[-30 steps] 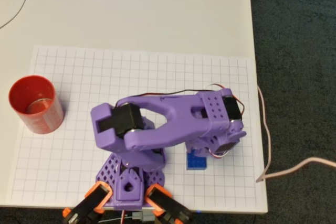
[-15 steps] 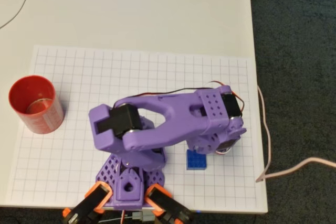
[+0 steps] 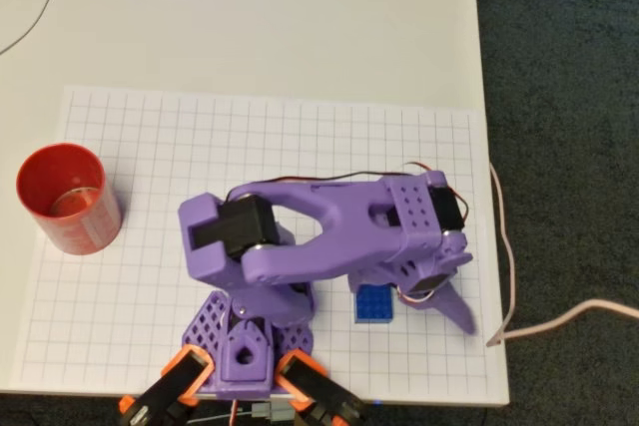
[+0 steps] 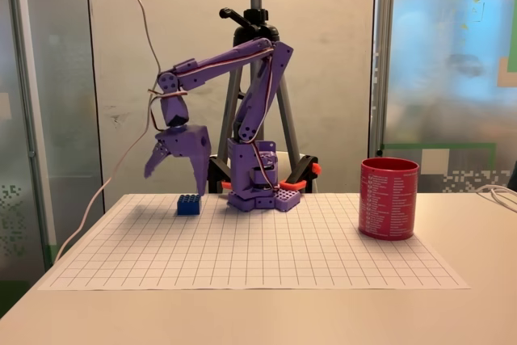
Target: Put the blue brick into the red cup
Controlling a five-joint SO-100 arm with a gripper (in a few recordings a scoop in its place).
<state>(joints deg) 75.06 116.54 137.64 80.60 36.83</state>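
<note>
Since half a second ago: jaws swung apart, one purple finger [image 3: 457,308] now jutting out toward the right edge of the grid sheet [image 3: 130,147] in the overhead view, where earlier tucked under the wrist. Arm shifted slightly rightward in that view. Brick and cup unmoved.

Gripper [image 4: 172,161] now spread wide, holding nothing, hanging above and just left of the blue brick [image 4: 189,204] in the fixed view, not touching it.

Blue brick [image 3: 372,304]: small, square, bright blue, studs on top, lying flat on the sheet near its lower right corner in the overhead view, just beside the arm's base [image 3: 245,341], far edge partly covered by the wrist.

Red cup [image 3: 67,199]: upright, mouth open, paler bottom inside, standing at the sheet's left edge in the overhead view, well apart from the brick; faint print on its wall [image 4: 388,198] in the fixed view, too small to read.
</note>
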